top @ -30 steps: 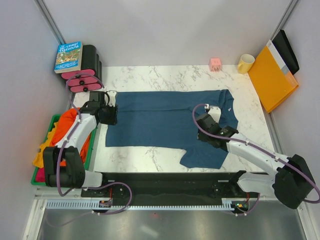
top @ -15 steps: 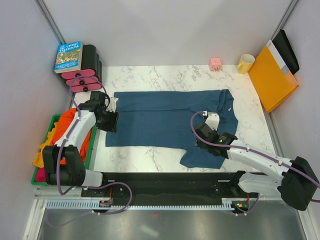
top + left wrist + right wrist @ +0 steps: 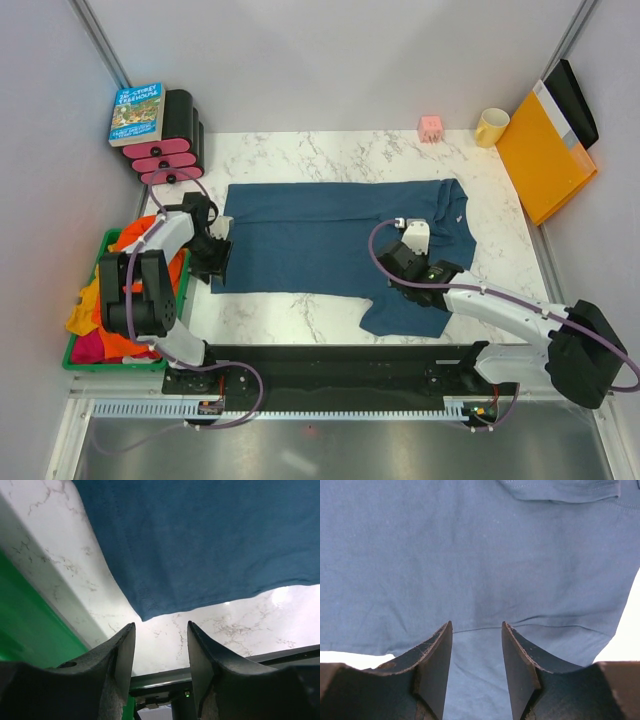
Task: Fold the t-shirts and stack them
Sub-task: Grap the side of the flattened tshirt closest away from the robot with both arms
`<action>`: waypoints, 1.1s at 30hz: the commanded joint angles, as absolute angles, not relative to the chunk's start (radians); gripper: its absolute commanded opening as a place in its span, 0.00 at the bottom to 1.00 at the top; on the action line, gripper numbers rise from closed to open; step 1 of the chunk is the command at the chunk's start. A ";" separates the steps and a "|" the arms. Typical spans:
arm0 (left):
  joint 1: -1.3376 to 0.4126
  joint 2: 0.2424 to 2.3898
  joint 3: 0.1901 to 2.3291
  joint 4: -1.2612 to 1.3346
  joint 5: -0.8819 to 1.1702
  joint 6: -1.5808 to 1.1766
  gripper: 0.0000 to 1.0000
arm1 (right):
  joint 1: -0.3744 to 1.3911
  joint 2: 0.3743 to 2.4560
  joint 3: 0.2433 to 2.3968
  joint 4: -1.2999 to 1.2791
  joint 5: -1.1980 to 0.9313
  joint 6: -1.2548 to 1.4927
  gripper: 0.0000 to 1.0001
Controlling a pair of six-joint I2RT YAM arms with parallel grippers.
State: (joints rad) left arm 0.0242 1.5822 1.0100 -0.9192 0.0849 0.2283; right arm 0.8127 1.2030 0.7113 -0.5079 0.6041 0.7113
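White marble-veined table (image 3: 330, 160) at centre, boxed in by plain pale grey walls (image 3: 330, 60) at 9, 12 and 3 o'clock, with slanting metal posts (image 3: 100, 40) in the corners at 11 and 1. Brushed metal surface (image 3: 320, 450) at 6 o'clock. Soft, even light, with mild glare on the marble.

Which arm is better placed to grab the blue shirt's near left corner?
Left. The left gripper, open, hovers right by that corner; the right gripper is over the shirt at its opposite, sleeve end.
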 commanded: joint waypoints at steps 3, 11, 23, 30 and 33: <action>0.080 1.644 1.003 -0.891 0.097 0.270 0.53 | 0.816 1.247 0.770 -0.457 0.644 0.661 0.52; 0.083 1.700 1.000 -0.894 0.120 0.279 0.47 | 0.818 1.250 0.778 -0.454 0.649 0.655 0.52; 0.084 1.718 0.989 -0.882 0.146 0.304 0.06 | 0.816 1.178 0.735 -0.489 0.646 0.726 0.52; 0.083 1.585 1.009 -0.853 0.221 0.273 0.02 | 0.816 1.120 0.704 -0.600 0.608 0.782 0.52; 0.083 1.560 1.060 -0.850 0.253 0.232 0.02 | 0.818 1.068 0.648 -0.646 0.539 0.876 0.52</action>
